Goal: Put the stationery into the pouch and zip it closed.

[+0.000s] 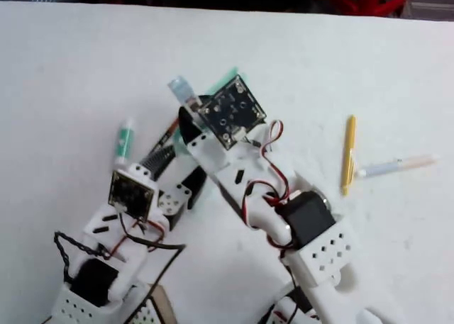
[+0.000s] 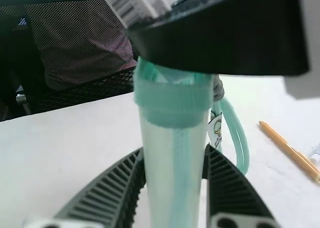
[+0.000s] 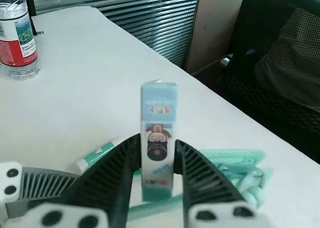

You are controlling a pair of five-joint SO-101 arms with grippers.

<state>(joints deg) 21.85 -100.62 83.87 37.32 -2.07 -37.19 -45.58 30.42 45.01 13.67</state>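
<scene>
The mint-green pouch [image 1: 227, 76] lies mid-table, mostly hidden under the right arm. My left gripper [image 1: 164, 150] is shut on one end of it; in the left wrist view the translucent pouch [image 2: 172, 108] stands pinched between the ribbed fingers of that gripper [image 2: 174, 153]. My right gripper [image 3: 156, 140] is shut on a blue eraser [image 3: 159, 108], held upright just above the pouch [image 3: 235, 163]. In the high view the eraser [image 1: 183, 90] sticks out beyond the right gripper [image 1: 187, 115]. A white-and-green tube [image 1: 125, 141] lies beside the pouch. A yellow pencil [image 1: 347, 154] and a white pen [image 1: 397, 166] lie to the right.
A water bottle [image 3: 17, 38] stands far off on the table in the right wrist view. A mesh chair [image 2: 75, 48] stands beyond the table edge. The two arms cross close together over the pouch. Bare white tabletop [image 1: 71, 76] stretches to the left and back.
</scene>
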